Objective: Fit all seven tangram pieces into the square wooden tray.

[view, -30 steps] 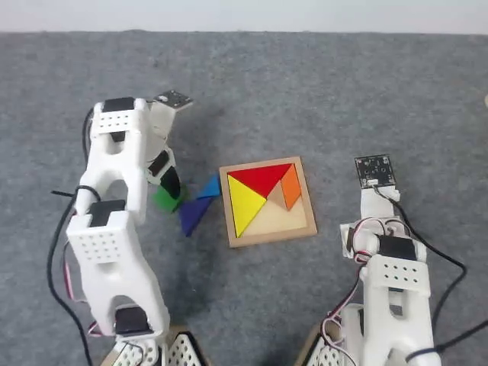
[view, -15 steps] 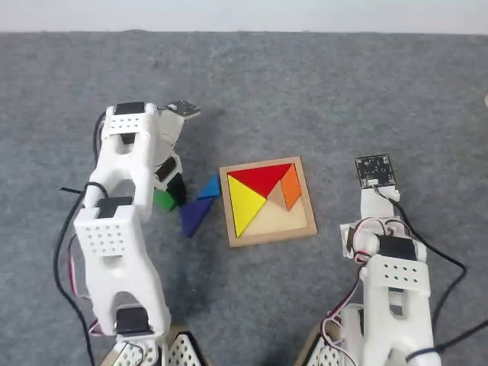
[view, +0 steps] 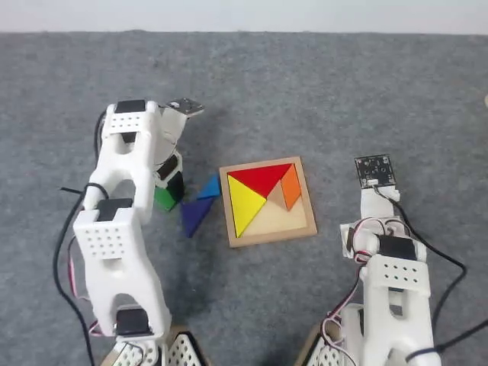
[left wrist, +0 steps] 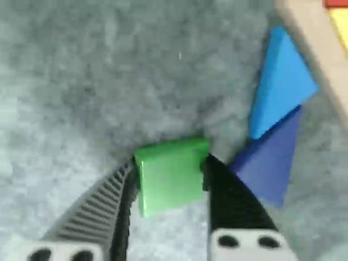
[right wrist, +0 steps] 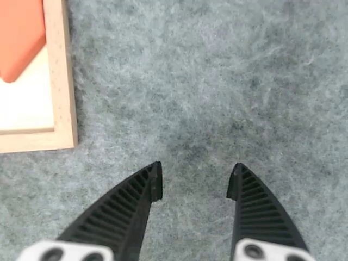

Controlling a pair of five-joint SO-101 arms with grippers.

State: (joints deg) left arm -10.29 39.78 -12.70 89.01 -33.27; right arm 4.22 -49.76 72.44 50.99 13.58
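left gripper [left wrist: 169, 163] is clamped on the green square [left wrist: 171, 184], one finger on each of two opposite sides, piece down on the grey carpet [view: 320, 91]. right gripper [right wrist: 196, 168] is spread apart, nothing between the fingers, over bare carpet just off a corner of the wooden tray [right wrist: 58, 81]. count: 2 arms, 1 tray [view: 274, 237], 6 pieces visible, 3 in the tray and 3 out. in: red triangle [view: 261, 178], yellow triangle [view: 242, 204], orange parallelogram [view: 290, 185]. out: green square [view: 162, 200], light blue triangle [view: 210, 187], dark blue triangle [view: 194, 216], all on the left arm's side of the tray. orientation, high view: tray sits slightly skewed to the table edge. red has its long side along the far rim, apex pointing at the tray centre. yellow has its long side along the left rim, apex also at centre, touching red. orange long axis runs along the right rim, in the far right corner. light blue and dark blue touch each other, light blue next to the tray rim [left wrist: 304, 22]. dark blue long axis runs diagonally away from the tray toward the arm bases, just beside the green square.
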